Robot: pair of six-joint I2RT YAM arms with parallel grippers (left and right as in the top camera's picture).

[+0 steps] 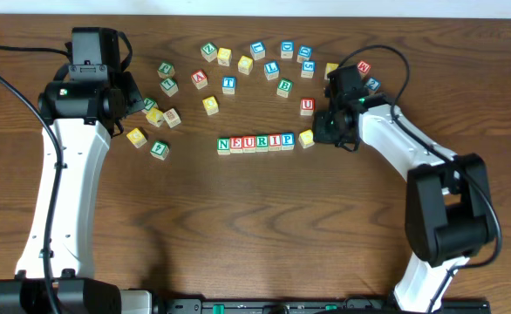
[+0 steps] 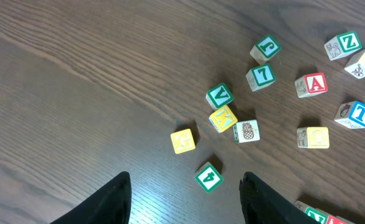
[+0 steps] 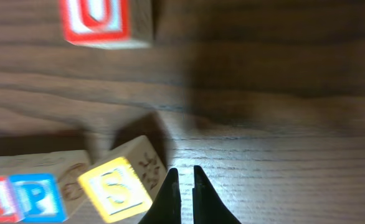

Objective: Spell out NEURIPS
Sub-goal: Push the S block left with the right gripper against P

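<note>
On the table's middle a row of wooden cubes reads green N (image 1: 224, 144), red E (image 1: 236, 143), red U (image 1: 249, 143), green R (image 1: 262, 142), red I (image 1: 274, 141), blue P (image 1: 287, 140). A yellow S cube (image 1: 306, 138) (image 3: 117, 190) sits askew at the row's right end, beside the P (image 3: 38, 198). My right gripper (image 1: 322, 131) (image 3: 184, 173) is shut and holds nothing. It is low over the table, its left finger close against the S cube's right side. My left gripper (image 1: 140, 101) (image 2: 185, 183) hangs open and empty above loose cubes at the left.
Several loose letter cubes curve across the back (image 1: 238, 61). A spare red U cube (image 1: 307, 106) (image 3: 98, 18) lies just behind the S. More cubes lie by the left gripper, among them a green 4 (image 2: 208, 177) and a yellow one (image 2: 182, 140). Two cubes (image 1: 364, 67) sit behind the right arm.
</note>
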